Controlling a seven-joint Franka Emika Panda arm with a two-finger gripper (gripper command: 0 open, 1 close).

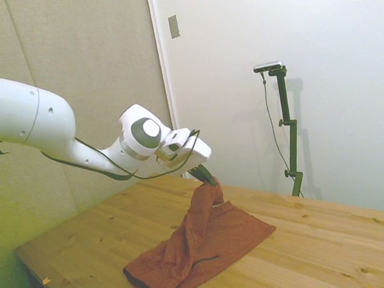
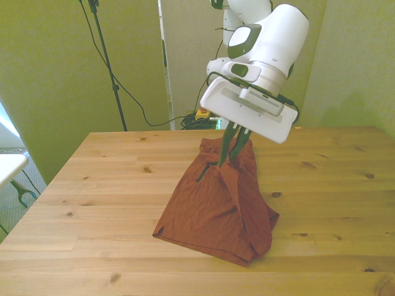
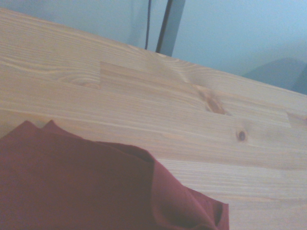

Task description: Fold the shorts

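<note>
The rust-red shorts point(image 2: 216, 209) lie on the wooden table point(image 2: 92, 185), with one edge pulled up into a peak. My gripper point(image 2: 233, 148) is shut on that raised edge, above the middle of the cloth. In the side view the gripper point(image 1: 209, 179) holds the top of the shorts point(image 1: 202, 239) well above the tabletop, and the cloth hangs down from it like a tent. A thin dark zipper shows on the front of the cloth. The wrist view shows a red fold of the shorts point(image 3: 86, 187) over the table boards.
The table point(image 1: 324, 240) stretches bare wood on both sides of the cloth. Cables and a thin dark stand point(image 2: 108, 61) rise behind the table at the front view's left. A white object point(image 2: 9, 166) sits off the table's edge on that side.
</note>
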